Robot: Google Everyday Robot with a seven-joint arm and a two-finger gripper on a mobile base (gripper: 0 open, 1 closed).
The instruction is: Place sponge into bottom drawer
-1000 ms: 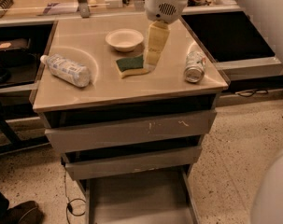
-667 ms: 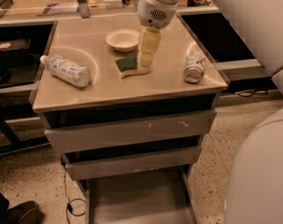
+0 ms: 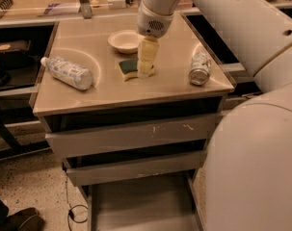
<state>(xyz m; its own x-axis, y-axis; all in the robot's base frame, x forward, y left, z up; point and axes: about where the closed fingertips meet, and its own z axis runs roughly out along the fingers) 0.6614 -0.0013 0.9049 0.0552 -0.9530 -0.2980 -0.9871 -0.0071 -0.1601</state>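
Observation:
The sponge (image 3: 128, 68), dark green on top with a yellow body, lies on the tan cabinet top (image 3: 112, 90) near its middle. My gripper (image 3: 146, 70) hangs straight down from the white arm and its tip is well above the cabinet top, in front of the sponge's right end in the view, covering that part of it. The bottom drawer (image 3: 136, 207) is pulled out below the cabinet front, a grey shallow tray with nothing in it that I can see.
A white bowl (image 3: 124, 41) stands just behind the sponge. A plastic bottle (image 3: 68, 72) lies at the left and a can (image 3: 200, 68) lies at the right. The upper drawer (image 3: 136, 136) and middle drawer (image 3: 136, 168) are slightly open. My white arm fills the right side.
My gripper has moved down and to the left, from the right of the sponge to in front of its right end in the view, still well above the cabinet top. The sponge has not moved.

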